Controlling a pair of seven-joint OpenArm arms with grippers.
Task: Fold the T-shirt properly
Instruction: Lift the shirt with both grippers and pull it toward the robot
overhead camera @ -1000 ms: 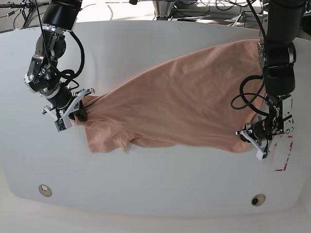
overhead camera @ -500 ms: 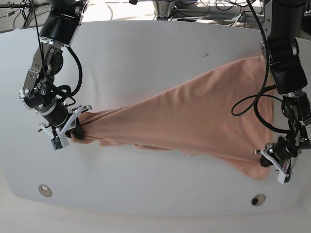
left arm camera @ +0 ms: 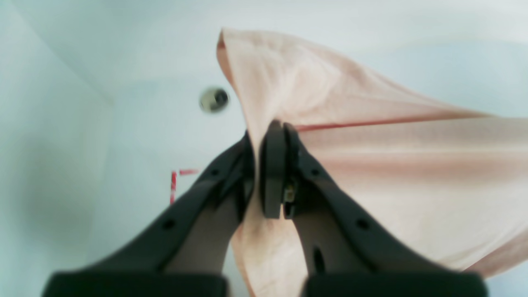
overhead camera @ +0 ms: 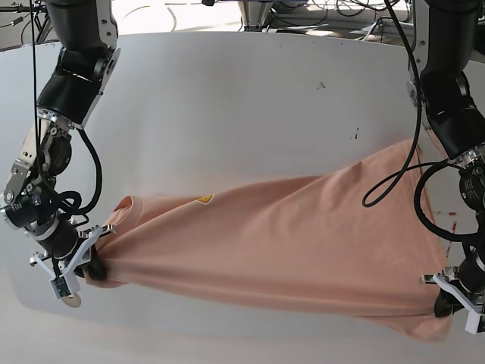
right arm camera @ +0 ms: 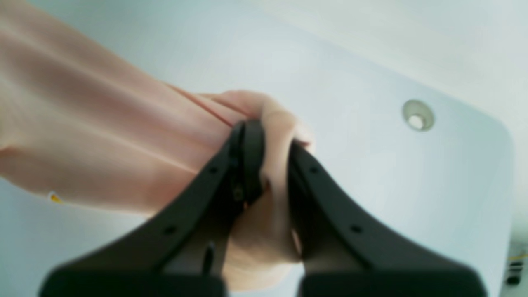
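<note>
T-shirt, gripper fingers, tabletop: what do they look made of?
T-shirt: soft matte knit, probably cotton; it drapes and creases between the grips.
Left gripper fingers: rigid matte black plastic, apparently, with moulded holes.
Right gripper: looks the same.
Table: smooth white, slightly glossy; laminate or plastic, cannot tell which.

Above the white table [overhead camera: 250,98], both grippers are holding up the peach T-shirt [overhead camera: 288,243], which is stretching across its near half, with red tape marks [overhead camera: 453,221] sitting just right of it.
</note>
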